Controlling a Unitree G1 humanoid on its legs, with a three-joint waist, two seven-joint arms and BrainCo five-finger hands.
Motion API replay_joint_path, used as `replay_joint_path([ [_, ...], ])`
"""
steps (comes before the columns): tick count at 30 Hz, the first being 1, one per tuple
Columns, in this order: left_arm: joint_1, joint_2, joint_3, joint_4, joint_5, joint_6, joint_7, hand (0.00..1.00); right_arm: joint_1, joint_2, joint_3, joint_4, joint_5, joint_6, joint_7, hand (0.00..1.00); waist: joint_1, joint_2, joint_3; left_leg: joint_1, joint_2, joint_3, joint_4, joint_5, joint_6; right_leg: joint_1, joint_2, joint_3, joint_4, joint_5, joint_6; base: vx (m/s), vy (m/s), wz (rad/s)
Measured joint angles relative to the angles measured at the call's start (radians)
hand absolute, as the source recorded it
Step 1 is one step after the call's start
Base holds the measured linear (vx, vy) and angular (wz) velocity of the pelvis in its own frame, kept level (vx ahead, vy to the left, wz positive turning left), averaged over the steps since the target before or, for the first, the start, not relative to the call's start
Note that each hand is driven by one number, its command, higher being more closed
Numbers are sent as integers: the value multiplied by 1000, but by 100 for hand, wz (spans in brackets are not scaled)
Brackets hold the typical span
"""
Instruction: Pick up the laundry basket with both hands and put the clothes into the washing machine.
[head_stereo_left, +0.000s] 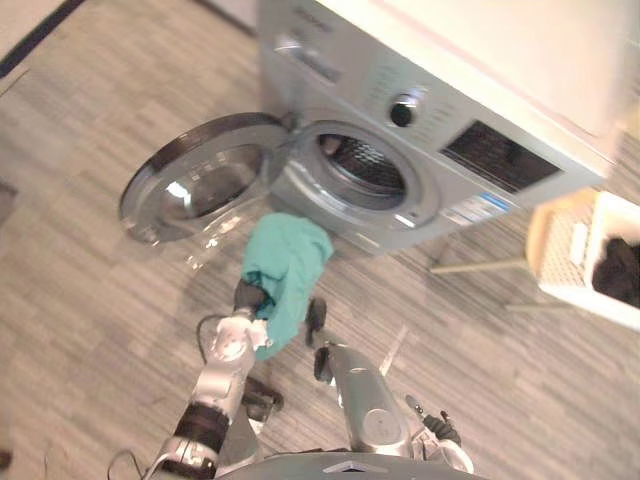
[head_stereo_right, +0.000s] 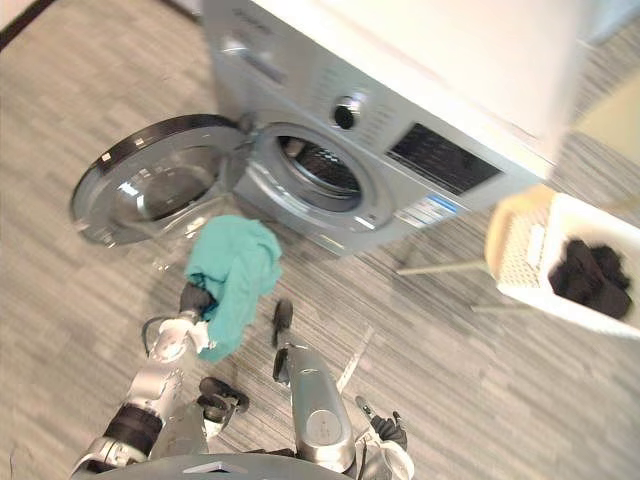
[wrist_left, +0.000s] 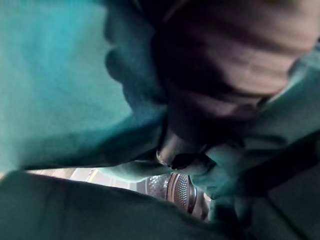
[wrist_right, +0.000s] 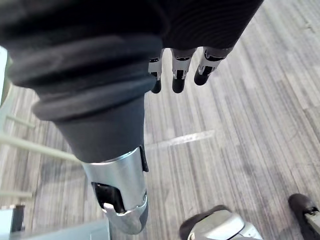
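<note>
A teal cloth (head_stereo_left: 285, 270) hangs from my left hand (head_stereo_left: 247, 296), which is held up low in front of the washing machine (head_stereo_left: 420, 110). In the left wrist view the cloth (wrist_left: 60, 75) wraps round the hand's dark cover (wrist_left: 225, 65) and its curled fingers (wrist_left: 172, 155). The machine's round door (head_stereo_left: 200, 180) stands swung open to the left, and the drum opening (head_stereo_left: 362, 165) lies just beyond the cloth. My right hand (head_stereo_left: 316, 320) hangs near my body, well to the right of the cloth, with straight fingers (wrist_right: 180, 70), holding nothing. The white laundry basket (head_stereo_right: 530, 250) stands far right with dark clothes (head_stereo_right: 592, 275) in it.
The basket rests on a pale stand whose legs (head_stereo_left: 480, 266) reach across the grey wood floor (head_stereo_left: 90, 300) towards the machine. The open door juts out low over the floor on the left.
</note>
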Motion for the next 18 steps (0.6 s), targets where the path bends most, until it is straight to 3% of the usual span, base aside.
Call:
replay_joint_path([
  [2,19,3,21,-7,0,9,-14,100,2,-1,10,10,-6,0,1,0,4,-20,-15,32,14,92,85,-2,-2,38,3,-45,-43,-36,-34,178,-115,-163],
  [3,24,-2,40,-8,0,13,-19,100,2,-6,18,10,-7,1,2,0,6,-16,-18,49,95,142,267,3,2,73,52,-36,-125,-20,-60,195,-117,-152],
  [4,26,-1,43,-9,0,14,-21,100,3,-8,32,12,-7,0,2,0,12,-18,-22,44,141,154,338,-24,-32,90,64,-14,-156,-20,-62,153,-58,-183],
  [5,18,-5,38,-12,1,15,-34,100,3,-10,44,17,-10,1,5,0,14,-17,-32,42,177,190,303,-69,-78,97,102,50,-195,-20,-61,16,30,-136],
  [6,14,-7,39,-18,2,14,-38,100,3,-17,41,19,-9,1,13,0,14,-5,-36,56,215,227,249,-36,-58,101,135,70,-197,-23,-60,25,65,-144],
  [8,13,-6,35,0,1,21,-45,100,32,-22,51,-6,-19,5,24,0,1,-10,-39,150,298,248,353,-32,-50,171,184,90,-204,-51,-48,67,30,-80],
  [9,34,-17,29,-1,1,24,-55,100,62,-19,61,-17,-32,4,37,0,10,-10,-39,228,345,284,431,2,4,230,209,97,-211,-54,-51,119,-21,-66],
  [10,61,-19,29,-3,0,25,-56,100,84,-27,93,-27,-47,4,44,0,29,-15,-47,281,387,289,510,68,111,289,224,132,-226,-61,-61,139,-32,-82],
  [11,82,-19,29,-3,-1,26,-56,100,93,-33,106,-33,-48,5,46,0,37,-24,-58,291,406,268,550,115,172,314,229,157,-238,-64,-64,132,-10,-99],
  [12,126,-16,28,-3,-9,27,-57,100,115,-40,140,-58,-51,4,58,0,49,-25,-82,237,432,125,635,215,254,351,232,211,-264,-70,-74,108,34,-91],
  [13,154,-10,27,-2,-12,30,-57,100,113,-43,161,-72,-69,4,66,0,61,-25,-96,112,398,-97,696,119,166,362,227,265,-278,-74,-77,112,119,-134],
  [14,171,-9,20,-3,-23,31,-58,100,101,-59,176,-70,-77,4,83,0,87,-16,-101,-17,311,-278,716,27,127,363,220,327,-279,-85,-90,110,226,-143],
  [15,212,-3,12,-3,-30,31,-58,100,101,-65,182,-68,-78,4,89,0,101,-12,-102,-84,258,-351,686,-26,89,394,219,368,-284,-88,-85,82,190,-120],
  [16,227,1,9,-3,-33,31,-58,100,103,-65,184,-64,-78,5,88,0,102,-12,-101,-104,239,-363,656,-37,78,406,216,377,-288,-94,-78,71,179,-64],
  [18,244,3,-9,-3,-46,32,-64,100,109,-76,194,-59,-78,6,89,0,100,-6,-101,-194,140,-393,451,-39,43,429,189,391,-282,-121,-49,60,220,-13],
])
